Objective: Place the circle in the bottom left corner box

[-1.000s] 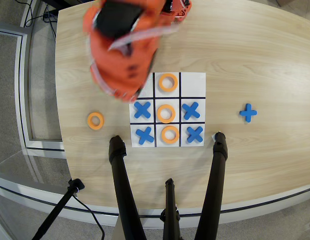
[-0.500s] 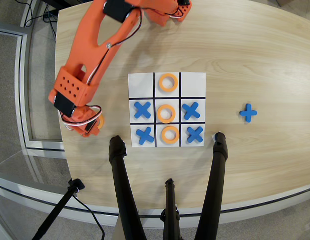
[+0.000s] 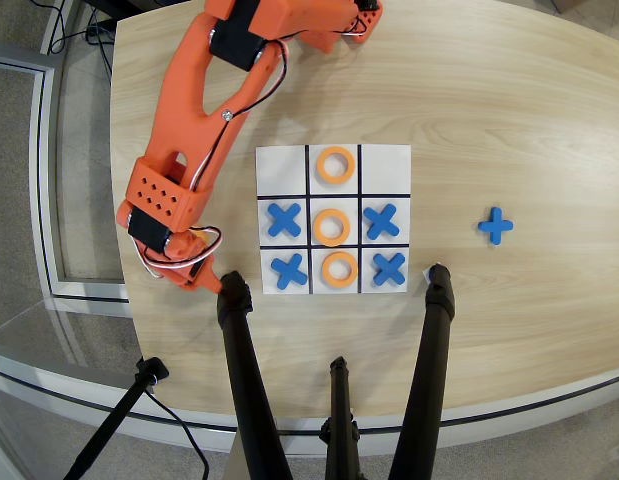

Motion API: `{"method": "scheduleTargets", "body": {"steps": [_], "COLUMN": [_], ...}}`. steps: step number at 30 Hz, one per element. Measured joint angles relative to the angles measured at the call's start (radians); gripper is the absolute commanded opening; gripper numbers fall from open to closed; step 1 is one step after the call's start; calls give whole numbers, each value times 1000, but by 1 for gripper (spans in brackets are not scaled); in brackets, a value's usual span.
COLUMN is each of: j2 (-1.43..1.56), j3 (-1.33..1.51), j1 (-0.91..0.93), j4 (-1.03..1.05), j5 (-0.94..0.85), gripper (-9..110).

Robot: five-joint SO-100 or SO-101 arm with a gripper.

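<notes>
The orange arm [image 3: 204, 110] reaches down the left side of the board [image 3: 384, 160] in the overhead view, and its hand [image 3: 201, 277] sits low on the worktop [image 3: 509, 110] just off the board's lower left corner, beside a black tripod leg [image 3: 241, 350]. Whether the hand is open or closed I cannot tell; it seems to carry nothing. Three orange rings [image 3: 336, 165] fill the middle column. Blue X pieces [image 3: 283, 220] occupy four cells, including the bottom left corner box [image 3: 288, 271] as seen here; a fifth blue cross [image 3: 496, 226] lies well apart. A ring looks light, stiff and thin, likely slippery; pinching across its band seems best.
</notes>
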Motion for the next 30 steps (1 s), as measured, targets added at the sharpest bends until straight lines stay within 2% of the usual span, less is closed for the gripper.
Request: {"method": "scheduleTargets", "body": {"steps": [30], "j2": [-112], "j3": [38], "j1": [-8], "j4": [0], "j5": [28], "gripper": [31]}}
